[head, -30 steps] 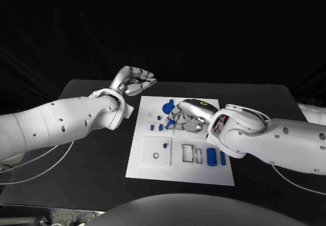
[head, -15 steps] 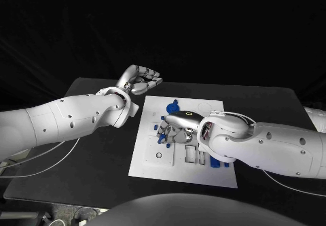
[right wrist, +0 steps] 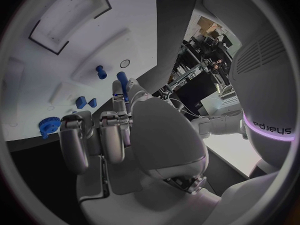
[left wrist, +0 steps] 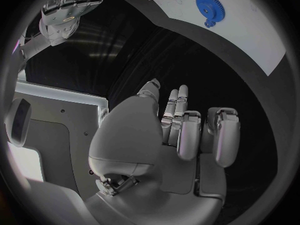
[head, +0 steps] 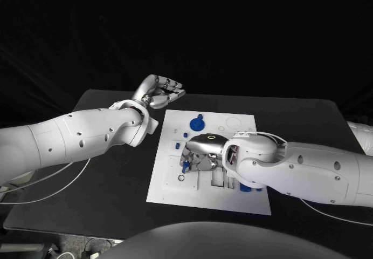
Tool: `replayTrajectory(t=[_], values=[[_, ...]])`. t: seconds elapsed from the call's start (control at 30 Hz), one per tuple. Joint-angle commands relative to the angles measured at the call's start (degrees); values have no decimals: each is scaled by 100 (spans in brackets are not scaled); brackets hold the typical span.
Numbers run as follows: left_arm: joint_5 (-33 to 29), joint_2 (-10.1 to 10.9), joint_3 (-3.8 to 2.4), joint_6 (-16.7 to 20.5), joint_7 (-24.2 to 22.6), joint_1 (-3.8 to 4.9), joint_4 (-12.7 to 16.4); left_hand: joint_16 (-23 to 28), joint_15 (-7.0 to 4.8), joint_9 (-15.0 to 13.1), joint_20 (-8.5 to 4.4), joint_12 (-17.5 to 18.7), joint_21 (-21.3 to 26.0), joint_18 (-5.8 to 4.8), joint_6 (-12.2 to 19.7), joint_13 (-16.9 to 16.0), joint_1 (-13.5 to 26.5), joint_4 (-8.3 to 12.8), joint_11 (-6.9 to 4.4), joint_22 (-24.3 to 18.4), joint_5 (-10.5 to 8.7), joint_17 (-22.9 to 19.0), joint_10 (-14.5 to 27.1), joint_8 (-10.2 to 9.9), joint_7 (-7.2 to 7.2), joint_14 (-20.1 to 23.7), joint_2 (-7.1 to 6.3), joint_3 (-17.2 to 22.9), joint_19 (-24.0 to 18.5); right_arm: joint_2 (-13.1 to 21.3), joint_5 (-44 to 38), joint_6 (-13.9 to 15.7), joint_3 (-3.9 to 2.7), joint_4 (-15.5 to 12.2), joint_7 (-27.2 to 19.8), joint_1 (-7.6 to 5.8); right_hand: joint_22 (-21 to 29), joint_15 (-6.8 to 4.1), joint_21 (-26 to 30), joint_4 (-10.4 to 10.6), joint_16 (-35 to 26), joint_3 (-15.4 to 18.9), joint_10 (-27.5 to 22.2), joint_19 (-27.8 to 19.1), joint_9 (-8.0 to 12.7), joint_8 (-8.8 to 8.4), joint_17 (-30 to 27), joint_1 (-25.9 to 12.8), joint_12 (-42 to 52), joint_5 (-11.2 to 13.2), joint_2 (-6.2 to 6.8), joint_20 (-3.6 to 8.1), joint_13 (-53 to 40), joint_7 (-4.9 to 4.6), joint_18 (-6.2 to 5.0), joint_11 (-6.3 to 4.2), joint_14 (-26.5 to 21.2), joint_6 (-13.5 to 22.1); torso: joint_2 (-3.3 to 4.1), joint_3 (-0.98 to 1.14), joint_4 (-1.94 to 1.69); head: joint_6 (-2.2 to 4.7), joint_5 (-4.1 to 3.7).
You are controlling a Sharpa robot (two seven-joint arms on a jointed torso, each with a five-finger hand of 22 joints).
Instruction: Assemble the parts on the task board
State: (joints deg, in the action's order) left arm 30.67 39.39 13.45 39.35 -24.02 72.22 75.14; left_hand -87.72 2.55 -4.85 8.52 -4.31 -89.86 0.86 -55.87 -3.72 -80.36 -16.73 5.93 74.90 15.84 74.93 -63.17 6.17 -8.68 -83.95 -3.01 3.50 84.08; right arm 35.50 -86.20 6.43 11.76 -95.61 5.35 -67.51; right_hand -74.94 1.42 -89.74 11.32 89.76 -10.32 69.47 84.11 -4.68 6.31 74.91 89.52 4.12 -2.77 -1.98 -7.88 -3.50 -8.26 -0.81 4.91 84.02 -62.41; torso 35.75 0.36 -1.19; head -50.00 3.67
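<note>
The white task board (head: 167,190) lies in the middle of the black table. My right hand (head: 200,154) hovers low over the board's middle, knuckles up. It pinches a small blue peg (right wrist: 122,79) at its fingertips, just above the board (right wrist: 37,80). A blue gear (head: 197,123) sits at the board's far end, also visible as the gear (left wrist: 209,5) and the gear (right wrist: 49,126). My left hand (head: 159,90) is raised off the board's far left corner. Its fingers (left wrist: 187,135) are curled in and hold nothing.
Another blue peg (right wrist: 100,72) stands on the board, with two small blue pieces (right wrist: 86,103) near the gear. Long blue pieces (head: 242,187) lie partly under my right forearm. A raised square plate with a hole (head: 177,177) occupies the board's near left.
My right hand has moved along the board toward its near end, carrying the blue peg. My left hand has stayed raised and curled.
</note>
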Motion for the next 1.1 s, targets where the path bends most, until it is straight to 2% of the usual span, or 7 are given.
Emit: replayTrajectory(t=[0.03,0.33,1.1], values=[[50,-5,-5,-52,-89,-3,25,3,-48,5,-19,40,-14,-86,-13,3,-15,1,-8,1510,27,972,-29,-36,-16,-385,32,-33,592,-34,-173,-89,2,15,-138,31,-1506,17,-26,16,24,-13,-45,589,-42,-5,1509,19,-29,-11,6,17,8,60,81,17,598,-121,14,1,-7,0,-23],[53,2,-6,-33,-102,-4,57,1,-48,7,-19,41,-14,-86,-12,3,-21,1,-8,1510,30,977,-27,-39,-17,-387,36,-35,592,-122,-186,-48,4,42,-197,85,-1506,18,-26,17,24,-14,-46,589,-42,-7,1509,19,-31,-12,6,16,7,59,81,18,598,-119,15,-5,-9,0,-25],[54,26,-9,-26,-100,-3,86,1,-48,7,-19,41,-14,-86,-12,3,-21,1,-8,1510,30,977,-27,-39,-17,-387,36,-35,592,-206,-404,-365,6,42,-92,106,-1506,25,-26,16,24,-27,-69,589,-36,-26,1509,31,-50,-15,11,10,8,55,81,24,598,-100,3,-2,-4,0,-51]])
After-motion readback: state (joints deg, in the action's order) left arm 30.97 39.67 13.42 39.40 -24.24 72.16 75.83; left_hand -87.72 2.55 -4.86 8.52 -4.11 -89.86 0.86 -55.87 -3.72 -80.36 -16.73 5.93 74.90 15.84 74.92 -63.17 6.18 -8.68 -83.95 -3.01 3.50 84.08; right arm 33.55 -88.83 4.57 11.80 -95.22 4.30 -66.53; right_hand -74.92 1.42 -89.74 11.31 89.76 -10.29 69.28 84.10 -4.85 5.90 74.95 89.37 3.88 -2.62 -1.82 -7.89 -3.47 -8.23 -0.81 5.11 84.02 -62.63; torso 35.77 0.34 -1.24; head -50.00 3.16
